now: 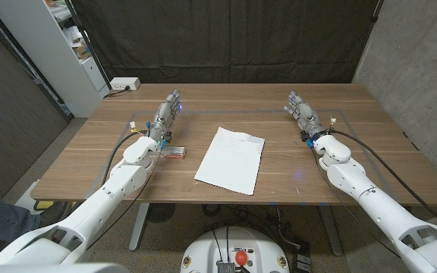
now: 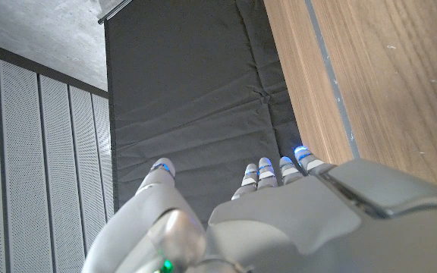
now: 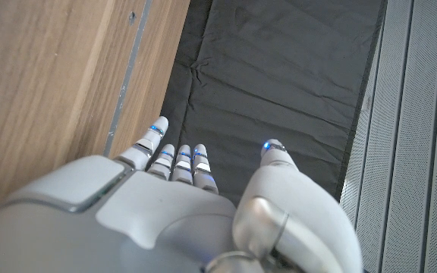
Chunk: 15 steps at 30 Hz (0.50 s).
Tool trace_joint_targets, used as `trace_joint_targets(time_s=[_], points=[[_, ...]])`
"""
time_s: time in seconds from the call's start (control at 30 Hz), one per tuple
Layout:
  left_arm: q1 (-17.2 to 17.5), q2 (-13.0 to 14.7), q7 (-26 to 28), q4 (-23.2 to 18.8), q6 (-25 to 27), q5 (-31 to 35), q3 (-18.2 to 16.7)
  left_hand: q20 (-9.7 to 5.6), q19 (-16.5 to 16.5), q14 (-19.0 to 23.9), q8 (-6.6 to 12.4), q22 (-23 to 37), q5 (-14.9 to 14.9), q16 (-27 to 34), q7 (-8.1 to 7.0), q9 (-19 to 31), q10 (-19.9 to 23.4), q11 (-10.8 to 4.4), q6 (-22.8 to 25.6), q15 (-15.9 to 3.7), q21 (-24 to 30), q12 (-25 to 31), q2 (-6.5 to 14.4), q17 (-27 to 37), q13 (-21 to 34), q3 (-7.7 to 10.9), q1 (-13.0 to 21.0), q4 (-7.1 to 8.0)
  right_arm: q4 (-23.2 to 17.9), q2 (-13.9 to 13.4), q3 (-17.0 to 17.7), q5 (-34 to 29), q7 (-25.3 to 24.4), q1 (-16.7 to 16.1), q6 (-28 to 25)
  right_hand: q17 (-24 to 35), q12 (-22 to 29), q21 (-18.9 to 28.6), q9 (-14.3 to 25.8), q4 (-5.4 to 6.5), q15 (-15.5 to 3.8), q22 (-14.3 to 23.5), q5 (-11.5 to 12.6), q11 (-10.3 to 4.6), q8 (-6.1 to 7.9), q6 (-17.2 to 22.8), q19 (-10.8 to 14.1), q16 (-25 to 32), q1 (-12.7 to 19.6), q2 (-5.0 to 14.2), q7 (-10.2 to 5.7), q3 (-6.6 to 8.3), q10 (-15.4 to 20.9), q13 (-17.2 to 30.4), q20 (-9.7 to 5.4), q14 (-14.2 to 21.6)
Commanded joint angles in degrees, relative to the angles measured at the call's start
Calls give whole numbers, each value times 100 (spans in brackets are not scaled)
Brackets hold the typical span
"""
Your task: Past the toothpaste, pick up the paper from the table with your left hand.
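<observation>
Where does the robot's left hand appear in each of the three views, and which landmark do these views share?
Head view: the left hand is left of centre over the table, fingers apart, holding nothing, above the toothpaste.
Left wrist view: the left hand is in the lower part, fingers reaching up.
Right wrist view: I do not see it; the hand there is the right hand.
Shared landmark: the black curtain behind the table.

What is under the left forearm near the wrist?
A small white-and-red toothpaste tube pokes out on the wooden table beside the left robot hand; its other end is hidden beneath the arm. The white paper sheet lies clear.
</observation>
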Motion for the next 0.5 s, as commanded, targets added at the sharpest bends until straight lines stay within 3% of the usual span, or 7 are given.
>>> trace_joint_targets(time_s=[0.03, 0.5], points=[[50, -377, -294, -19, 394, 531, -488, 17, -183, -46, 35, 22, 29, 20, 45, 17, -39, 6, -7, 3, 11, 44, 16, 30, 1, 31, 78, -9, 42, 1017, 1281, -959, 607, -152, -466, 25, 30, -2, 22, -11, -15, 20, 38, 57, 36, 52, 48, 35, 34, -9, -10, 31, 8, 8, -24, -47], [132, -637, -523, -109, 533, 884, -852, 53, -219, -57, 31, 24, 19, 11, 41, 18, -54, 7, 0, 31, -41, 35, 61, 31, -23, 44, 102, -26, -38, 1490, 1879, -1571, 980, -167, -720, 12, 10, -50, 20, -14, -4, 22, 32, 49, 41, 62, 40, 37, 12, 3, -13, 15, 20, 11, -14, -51]])
